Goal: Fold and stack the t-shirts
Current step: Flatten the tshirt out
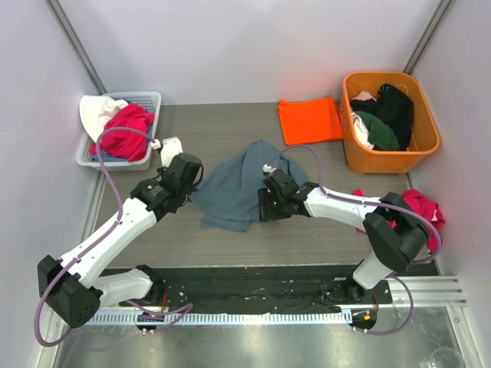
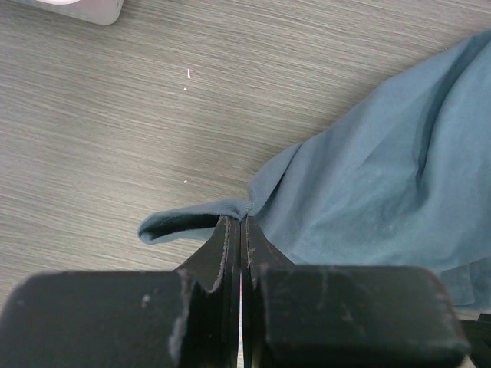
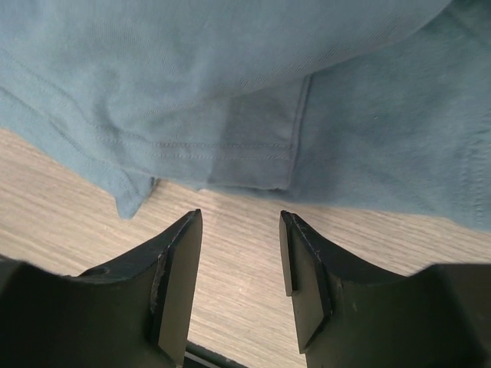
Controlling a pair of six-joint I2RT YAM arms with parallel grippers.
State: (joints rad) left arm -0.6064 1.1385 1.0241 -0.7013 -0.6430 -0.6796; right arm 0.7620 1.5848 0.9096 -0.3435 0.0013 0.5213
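The slate blue-grey t-shirt [image 1: 234,188] lies crumpled in the middle of the top view, on the grey table [image 1: 230,245]. At its left edge the left gripper [image 2: 242,221], jaws pressed together, pinches a small fold of cloth (the fabric draws to a point right at the tips). The right gripper [image 3: 239,218] stands spread at the shirt's lower right edge, a stitched hem just beyond its tips and only table between them. The orange t-shirt [image 1: 309,120] lies folded flat at upper right, beside the orange tub [image 1: 387,161].
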